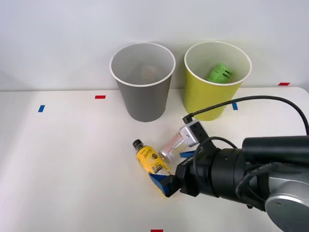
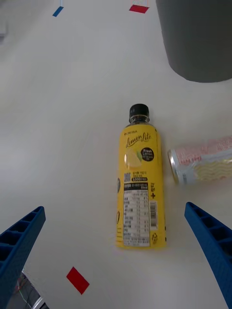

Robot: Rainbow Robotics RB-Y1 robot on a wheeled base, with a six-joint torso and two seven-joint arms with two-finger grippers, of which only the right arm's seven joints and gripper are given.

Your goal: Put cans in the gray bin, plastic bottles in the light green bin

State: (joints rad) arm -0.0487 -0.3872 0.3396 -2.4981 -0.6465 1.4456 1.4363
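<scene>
White table carries: gray bin and light green bin, upright, side by side. Yellow bottle lying flat; pink can on its side just beside it. Red and blue tape marks scattered.

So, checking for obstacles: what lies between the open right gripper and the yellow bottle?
Nothing: the wrist view shows bare table between the right gripper and the yellow bottle.

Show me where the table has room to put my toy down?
The table is bare left of the yellow bottle, from the blue tape down to the front edge. It's crowded where the bottle and can lie by the open tool, and around the gray bin and green bin.
</scene>
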